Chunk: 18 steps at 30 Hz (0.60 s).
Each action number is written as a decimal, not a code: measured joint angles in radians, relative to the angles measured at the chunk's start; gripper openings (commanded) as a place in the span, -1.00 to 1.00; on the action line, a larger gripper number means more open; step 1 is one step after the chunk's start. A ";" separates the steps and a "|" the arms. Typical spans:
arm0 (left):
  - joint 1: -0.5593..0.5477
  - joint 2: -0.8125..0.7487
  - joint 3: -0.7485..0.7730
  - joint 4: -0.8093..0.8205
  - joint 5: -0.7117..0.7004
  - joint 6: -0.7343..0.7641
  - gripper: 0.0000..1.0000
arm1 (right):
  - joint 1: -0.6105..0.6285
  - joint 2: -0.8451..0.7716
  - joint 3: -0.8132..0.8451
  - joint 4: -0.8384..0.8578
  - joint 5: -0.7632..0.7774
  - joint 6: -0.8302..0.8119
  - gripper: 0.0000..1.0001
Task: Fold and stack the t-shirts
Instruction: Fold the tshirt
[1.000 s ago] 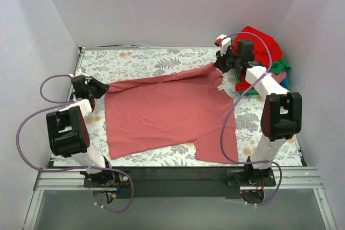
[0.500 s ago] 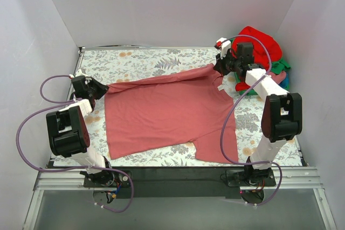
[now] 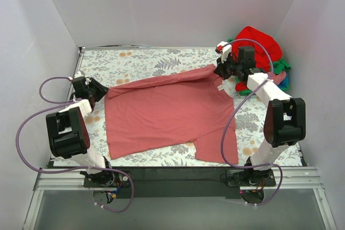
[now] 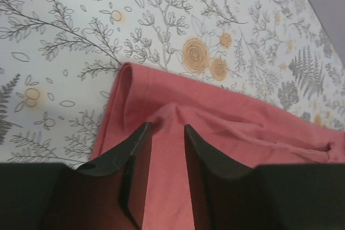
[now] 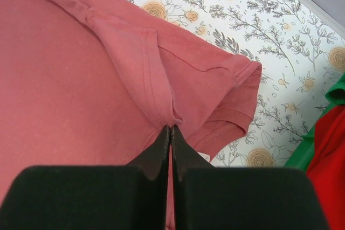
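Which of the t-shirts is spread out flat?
The rose-pink t-shirt, opened out flat. The red t-shirt and the green t-shirt lie crumpled together in the far right corner.

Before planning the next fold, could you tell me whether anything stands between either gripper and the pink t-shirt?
Nothing visible does. The right gripper is shut on the pink t-shirt at its sleeve end; the left gripper is open over the opposite edge, fabric showing between its jaws. The pile of other shirts lies aside.

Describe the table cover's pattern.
The table cover is white with grey leaf sprigs and orange flowers; best in left wrist view.
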 measured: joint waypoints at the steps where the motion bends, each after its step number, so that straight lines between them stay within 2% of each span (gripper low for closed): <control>1: 0.000 -0.008 0.000 -0.019 -0.016 -0.002 -0.21 | 0.000 -0.003 -0.005 0.000 0.000 -0.001 -0.97; 2: 0.000 -0.021 0.000 -0.037 -0.036 -0.005 -0.11 | -0.001 -0.005 -0.010 0.003 0.000 -0.002 -0.97; 5: 0.000 -0.098 -0.006 -0.092 -0.100 -0.016 0.01 | -0.004 -0.008 -0.028 0.011 -0.001 -0.003 -0.97; 11: 0.001 -0.270 -0.014 -0.119 -0.147 -0.025 0.02 | -0.012 -0.009 -0.065 0.018 -0.001 -0.005 -0.97; 18: 0.003 -0.277 -0.035 -0.154 -0.103 -0.019 0.03 | -0.013 -0.029 -0.094 0.018 -0.005 -0.020 -0.97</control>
